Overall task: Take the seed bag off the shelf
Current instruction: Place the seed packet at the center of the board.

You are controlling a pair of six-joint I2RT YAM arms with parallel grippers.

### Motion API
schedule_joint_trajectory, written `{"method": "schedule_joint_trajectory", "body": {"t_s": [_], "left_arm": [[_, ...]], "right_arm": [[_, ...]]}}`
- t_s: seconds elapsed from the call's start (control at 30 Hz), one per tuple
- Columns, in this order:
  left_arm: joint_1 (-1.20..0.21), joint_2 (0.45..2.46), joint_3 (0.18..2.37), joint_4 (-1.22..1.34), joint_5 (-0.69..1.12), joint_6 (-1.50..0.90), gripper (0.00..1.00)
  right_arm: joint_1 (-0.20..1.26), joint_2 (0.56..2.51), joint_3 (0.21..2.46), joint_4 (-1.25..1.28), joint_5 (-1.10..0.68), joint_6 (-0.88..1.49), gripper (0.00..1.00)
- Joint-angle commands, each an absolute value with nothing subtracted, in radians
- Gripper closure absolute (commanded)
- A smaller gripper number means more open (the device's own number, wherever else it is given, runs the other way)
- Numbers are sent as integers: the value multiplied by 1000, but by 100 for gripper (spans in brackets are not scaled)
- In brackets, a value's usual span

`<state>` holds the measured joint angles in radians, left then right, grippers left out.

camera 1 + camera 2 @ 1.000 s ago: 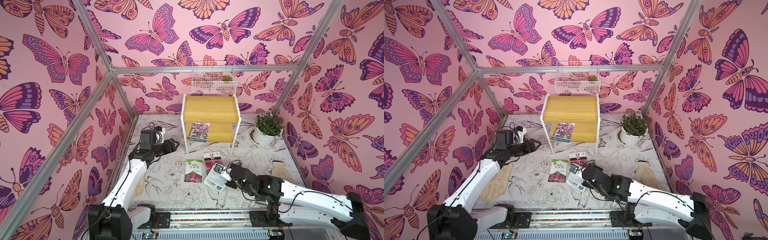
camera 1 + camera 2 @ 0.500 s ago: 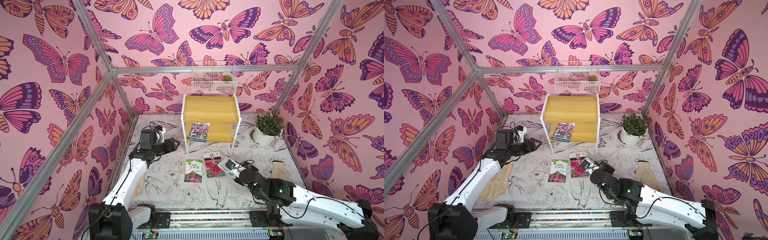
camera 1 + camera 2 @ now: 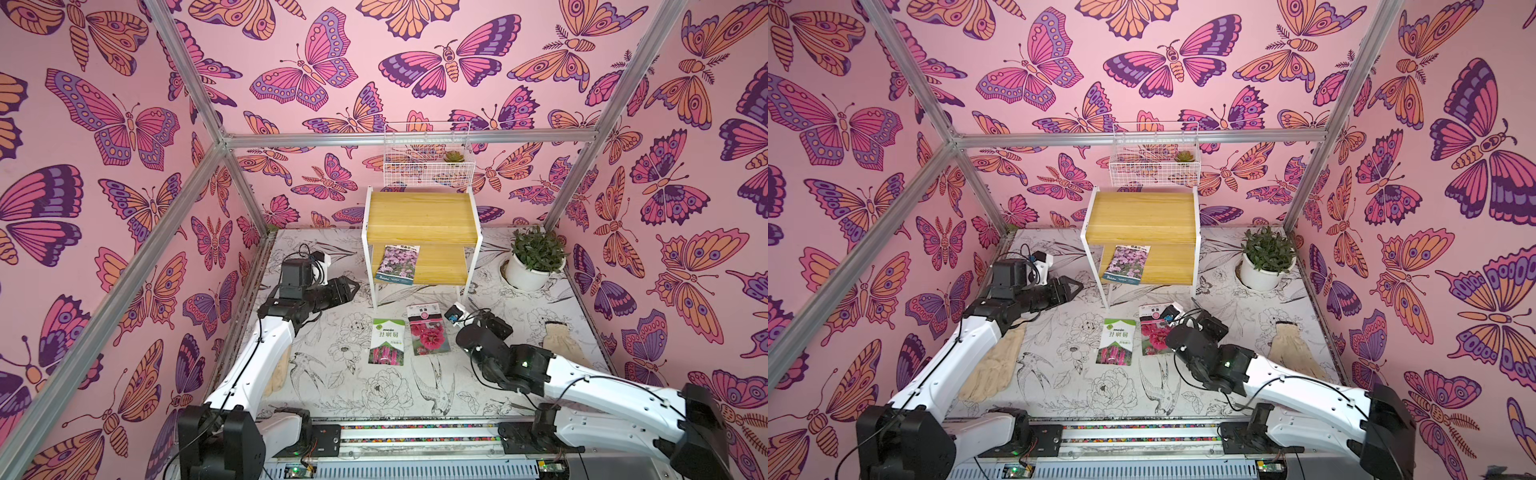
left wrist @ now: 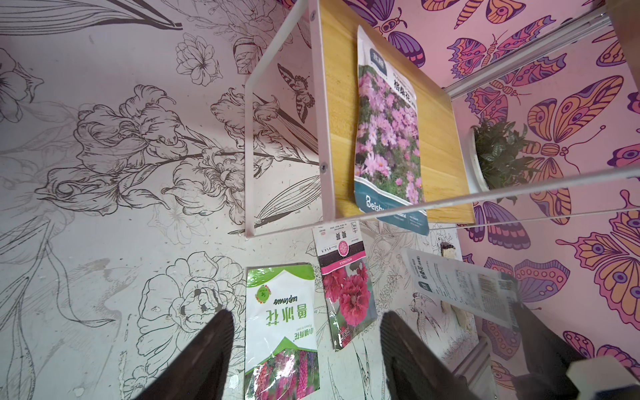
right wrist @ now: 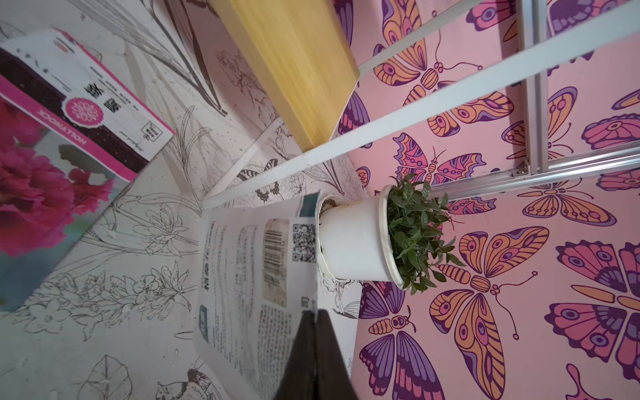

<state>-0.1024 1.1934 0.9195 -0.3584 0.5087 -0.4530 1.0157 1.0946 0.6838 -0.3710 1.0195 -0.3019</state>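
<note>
Right end effector (image 5: 313,332) lifted, pinching white packet (image 5: 249,277).

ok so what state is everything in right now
pink seed bag, lying on lower tier of the shelf
printed seed bag, pinched in shut right gripper
left gripper, jaws open, empty
green seed packet, flat on table
red seed packet, flat on table
potted plant, upright

White arm links (image 3: 266,357); black joints, thin black cables
</note>
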Motion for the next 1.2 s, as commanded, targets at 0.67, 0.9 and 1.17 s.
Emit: {"method": "schedule_joint_trajectory", "body": {"t_s": [0.67, 0.9, 1.17], "left_arm": [[-81, 1217, 916, -328, 559, -432, 30], [-80, 1221, 914, -322, 561, -433, 30], [-78, 1229, 916, -314, 571, -442, 30]], "right_arm": [[884, 1341, 785, -507, 760, -182, 100], [884, 1368, 801, -561, 601, -133, 100], [866, 1478, 839, -605, 484, -94, 100]]}}
